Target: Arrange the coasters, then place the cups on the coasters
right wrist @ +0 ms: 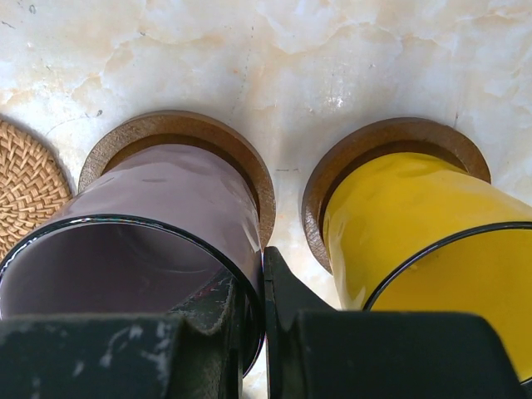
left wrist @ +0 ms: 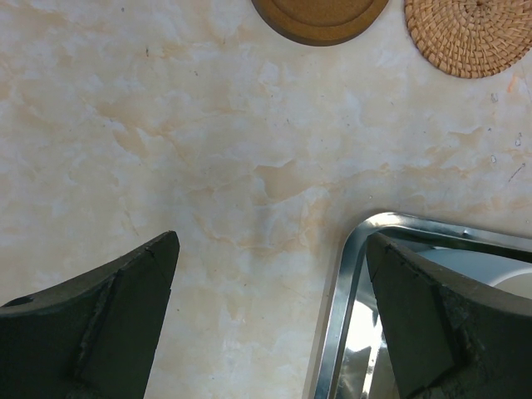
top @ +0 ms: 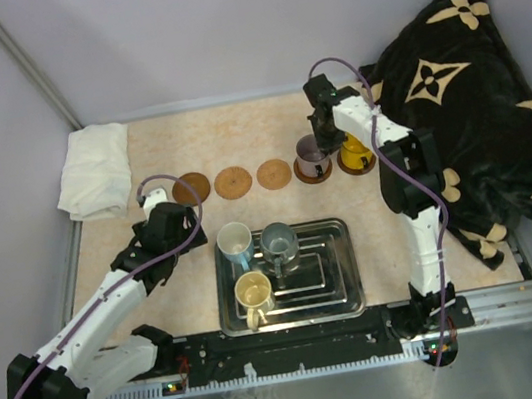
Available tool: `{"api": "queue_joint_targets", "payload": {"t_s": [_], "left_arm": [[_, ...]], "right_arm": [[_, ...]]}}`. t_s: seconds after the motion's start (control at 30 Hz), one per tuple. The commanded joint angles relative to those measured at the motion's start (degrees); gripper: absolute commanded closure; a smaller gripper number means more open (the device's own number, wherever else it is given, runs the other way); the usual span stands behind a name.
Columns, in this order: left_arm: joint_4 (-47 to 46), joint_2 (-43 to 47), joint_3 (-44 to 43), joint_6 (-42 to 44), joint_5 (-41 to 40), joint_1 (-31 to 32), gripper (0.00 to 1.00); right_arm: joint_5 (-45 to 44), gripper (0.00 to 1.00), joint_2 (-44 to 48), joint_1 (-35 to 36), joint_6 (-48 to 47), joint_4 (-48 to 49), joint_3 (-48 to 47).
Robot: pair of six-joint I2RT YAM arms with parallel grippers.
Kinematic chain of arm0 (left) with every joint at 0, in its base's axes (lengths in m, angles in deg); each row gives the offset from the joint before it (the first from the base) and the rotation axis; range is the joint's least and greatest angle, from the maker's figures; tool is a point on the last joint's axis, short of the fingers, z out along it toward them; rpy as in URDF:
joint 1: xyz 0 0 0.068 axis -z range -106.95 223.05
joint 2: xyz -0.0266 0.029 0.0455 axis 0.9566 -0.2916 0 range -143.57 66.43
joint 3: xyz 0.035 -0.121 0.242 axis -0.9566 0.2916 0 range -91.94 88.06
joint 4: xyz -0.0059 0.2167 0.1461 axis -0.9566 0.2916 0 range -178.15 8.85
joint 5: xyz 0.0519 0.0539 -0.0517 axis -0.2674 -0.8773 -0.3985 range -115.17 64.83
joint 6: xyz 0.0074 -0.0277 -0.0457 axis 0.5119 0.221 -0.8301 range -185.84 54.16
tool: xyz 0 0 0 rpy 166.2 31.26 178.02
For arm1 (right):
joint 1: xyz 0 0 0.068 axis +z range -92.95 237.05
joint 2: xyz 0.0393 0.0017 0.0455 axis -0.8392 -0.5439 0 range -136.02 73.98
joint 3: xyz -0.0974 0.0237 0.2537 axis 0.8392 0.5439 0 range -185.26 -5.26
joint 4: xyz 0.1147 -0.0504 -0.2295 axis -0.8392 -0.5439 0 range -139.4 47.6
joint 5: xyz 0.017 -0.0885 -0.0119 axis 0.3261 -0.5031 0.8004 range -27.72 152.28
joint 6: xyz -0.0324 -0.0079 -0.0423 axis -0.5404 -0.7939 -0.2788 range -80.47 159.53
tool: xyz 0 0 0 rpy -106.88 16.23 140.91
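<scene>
Five coasters lie in a row at the back; three are bare: a dark one [top: 190, 188] [left wrist: 320, 17], a woven one [top: 233, 181] [left wrist: 470, 33] and another [top: 273, 174]. The purple cup [top: 313, 155] [right wrist: 166, 199] stands on the fourth coaster [right wrist: 179, 125]. The yellow cup [top: 354, 150] [right wrist: 416, 224] stands on the fifth [right wrist: 391, 133]. My right gripper [top: 322, 140] [right wrist: 258, 266] is shut on the purple cup's wall, one finger inside. The white-blue [top: 235, 242], grey-blue [top: 279, 243] and cream [top: 253, 291] cups stand in the steel tray [top: 337, 295] [left wrist: 341, 291]. My left gripper [top: 195, 233] [left wrist: 274, 241] hangs open at the tray's far left corner.
A folded white cloth [top: 94, 171] lies at the back left. A black blanket with cream flowers [top: 467, 127] is heaped along the right side, close to the right arm. The arms' mounting rail [top: 368, 330] runs along the near edge.
</scene>
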Motion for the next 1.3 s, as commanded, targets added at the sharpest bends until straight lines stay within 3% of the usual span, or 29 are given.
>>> {"api": "queue_joint_targets", "payload": {"t_s": [0.0,0.5,0.73,0.9,1.27], "left_arm": [[-0.5,0.3,-0.4,-0.5,-0.5,0.0,0.00],[-0.3,0.5,-0.3,-0.5,-0.6,0.0,0.00],[-0.5,0.4,-0.3,-0.6,-0.4,0.0,0.00],[-0.7,0.3,-0.4,-0.6,-0.3,0.0,0.00],[-1.0,-0.3,-0.3,-0.6,0.2,0.0,0.00]], "right_arm": [[0.6,1.00,4.4,-0.3,0.1,3.0,-0.2],[1.1,1.00,4.4,-0.3,1.1,4.1,2.1],[1.1,0.89,5.1,-0.3,1.1,4.1,2.1],[0.7,0.73,6.5,-0.3,1.1,5.1,2.9],[-0.5,0.70,8.9,0.4,1.6,7.3,2.8]]}}
